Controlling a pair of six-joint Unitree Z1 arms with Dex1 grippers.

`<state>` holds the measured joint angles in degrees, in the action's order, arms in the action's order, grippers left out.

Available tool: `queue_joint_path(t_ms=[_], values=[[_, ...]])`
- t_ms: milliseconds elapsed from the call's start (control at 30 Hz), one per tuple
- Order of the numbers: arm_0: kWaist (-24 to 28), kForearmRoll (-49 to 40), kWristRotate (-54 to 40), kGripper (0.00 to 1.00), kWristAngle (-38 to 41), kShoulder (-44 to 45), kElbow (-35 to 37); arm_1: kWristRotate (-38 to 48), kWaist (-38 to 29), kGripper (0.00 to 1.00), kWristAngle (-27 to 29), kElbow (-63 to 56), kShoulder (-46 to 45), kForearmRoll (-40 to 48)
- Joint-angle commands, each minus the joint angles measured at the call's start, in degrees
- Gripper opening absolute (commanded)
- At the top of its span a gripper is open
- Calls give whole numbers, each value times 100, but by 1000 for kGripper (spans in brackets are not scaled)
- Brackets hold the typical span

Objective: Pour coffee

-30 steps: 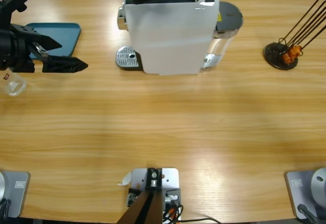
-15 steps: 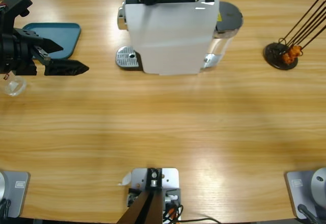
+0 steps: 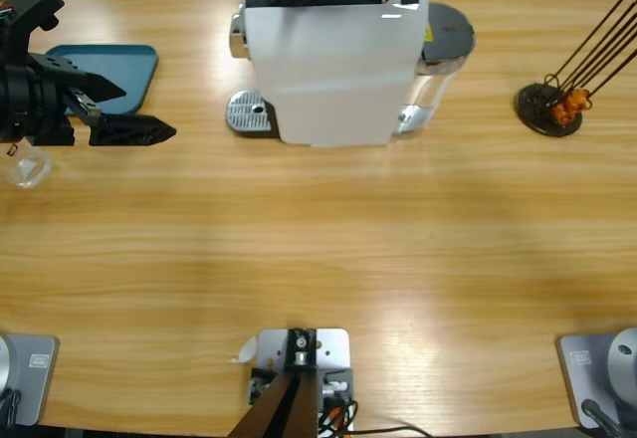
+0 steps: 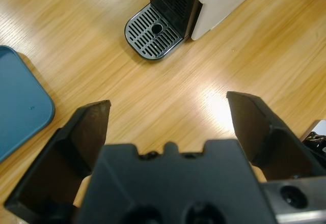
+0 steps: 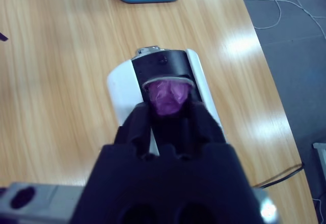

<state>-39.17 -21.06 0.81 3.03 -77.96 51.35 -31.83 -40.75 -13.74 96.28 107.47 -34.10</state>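
Purple capsule (image 5: pixel 167 100) in slot atop coffee machine, right gripper (image 5: pixel 168 113) jaws opening; left gripper (image 4: pixel 168 119) jaws spread, empty.

No text, brand, number or sign can be read anywhere. The coffee machine (image 3: pixel 333 55) shows a small yellow patch on its right side that may be a label, but it is too small to make out. The tray (image 3: pixel 109 70) and the table (image 3: pixel 318 249) carry no markings.
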Motion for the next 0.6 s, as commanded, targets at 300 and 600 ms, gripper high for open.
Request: queue_joint_path(t_ms=[300,600], values=[[-38,116,51,1000,49,53,-301,65,-12,596,112,-36,130,-97],[-38,120,51,1000,49,76,-353,323,-13,508,122,152,132,-34]])
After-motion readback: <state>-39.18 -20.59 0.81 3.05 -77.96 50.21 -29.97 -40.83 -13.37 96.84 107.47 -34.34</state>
